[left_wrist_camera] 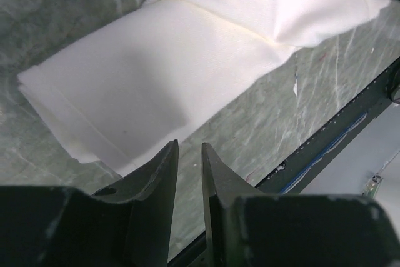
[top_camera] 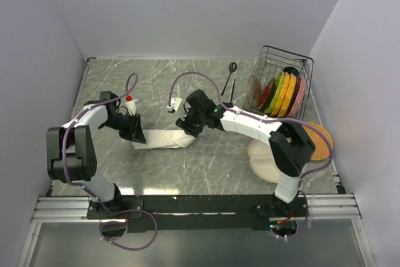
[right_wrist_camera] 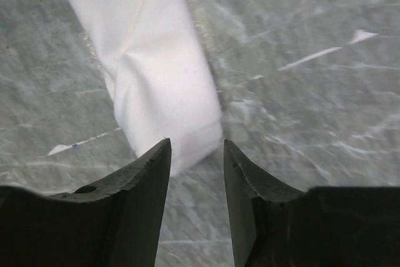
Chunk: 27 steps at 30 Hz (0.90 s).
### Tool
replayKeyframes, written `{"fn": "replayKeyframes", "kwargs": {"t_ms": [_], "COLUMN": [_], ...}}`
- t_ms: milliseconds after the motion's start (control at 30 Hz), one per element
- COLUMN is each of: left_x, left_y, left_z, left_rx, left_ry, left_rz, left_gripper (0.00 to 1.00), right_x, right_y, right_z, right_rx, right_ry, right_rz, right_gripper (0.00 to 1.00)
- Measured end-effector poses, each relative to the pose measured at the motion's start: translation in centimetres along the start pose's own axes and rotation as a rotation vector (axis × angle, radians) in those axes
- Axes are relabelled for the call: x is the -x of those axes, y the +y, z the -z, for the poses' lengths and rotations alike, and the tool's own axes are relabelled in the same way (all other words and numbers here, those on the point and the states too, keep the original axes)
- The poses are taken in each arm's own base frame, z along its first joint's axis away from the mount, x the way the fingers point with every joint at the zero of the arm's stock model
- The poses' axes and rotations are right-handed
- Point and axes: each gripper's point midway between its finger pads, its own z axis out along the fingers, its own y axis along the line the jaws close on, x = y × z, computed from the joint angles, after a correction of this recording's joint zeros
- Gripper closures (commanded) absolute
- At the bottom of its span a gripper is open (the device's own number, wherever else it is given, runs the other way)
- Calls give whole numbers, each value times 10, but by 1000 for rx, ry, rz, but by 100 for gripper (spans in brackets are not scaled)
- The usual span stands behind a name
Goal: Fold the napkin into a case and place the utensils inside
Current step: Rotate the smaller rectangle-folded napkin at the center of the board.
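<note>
The napkin [top_camera: 164, 139] lies on the table folded into a narrow, layered cream-white strip, the case. My left gripper [top_camera: 135, 132] sits at the strip's left end. In the left wrist view the cloth [left_wrist_camera: 156, 73] lies just beyond that gripper [left_wrist_camera: 189, 145], whose jaws stand a narrow gap apart with only table between them. My right gripper [top_camera: 187, 127] is at the strip's right end. In the right wrist view it [right_wrist_camera: 195, 143] is open and empty, the cloth's end [right_wrist_camera: 162, 92] just past its tips. The utensils, a dark spoon [top_camera: 232, 67] and fork [top_camera: 233, 92], lie behind, apart from the cloth.
A wire rack [top_camera: 304, 67] holding several colourful plates stands at the back right. A beige plate [top_camera: 262, 162] and an orange plate [top_camera: 320, 141] lie at the right, partly under my right arm. Walls close in the table on three sides.
</note>
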Motion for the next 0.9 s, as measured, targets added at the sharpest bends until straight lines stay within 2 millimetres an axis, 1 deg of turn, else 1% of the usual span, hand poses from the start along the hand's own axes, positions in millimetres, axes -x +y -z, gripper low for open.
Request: {"fn": "replayKeyframes", "kwargs": {"t_ms": [100,133,233,400,533,567,633,767,800,833,900], "left_x": [2,5,9,5,3,5,12,40,50,55,67], "left_y": [6,8,14,24,33,34,36,43,44,44,44], "left_z": [-3,-4,-9,-21,-32,-32,-33,-33,-32,-31,-25], "left_rx": [10,13,16,18,17,16,16,19,21,23,25], "left_ry": [18,22,33,77,119,128,133,107,90,79,41], "left_rz": [21,25,42,95,150,164,174,159,142,129,101], "left_gripper": [74,74,74,74,75,75,72,64,60,59,57], "right_x": [-14,-21,-37,-45,-61,-60,-57,-53,-51,-49,-42], "right_y": [9,14,25,32,40,40,41,49,52,53,57], "right_z": [-17,-21,-22,-24,-39,-42,-42,-43,-42,-42,-36], "right_rx": [63,86,134,166,197,203,202,220,229,239,272], "right_ry": [51,73,117,139,191,193,190,197,199,202,206], "right_rz": [-36,-48,-72,-92,-122,-125,-126,-113,-112,-117,-136], "right_gripper": [56,56,56,53,50,50,47,41,39,34,31]}}
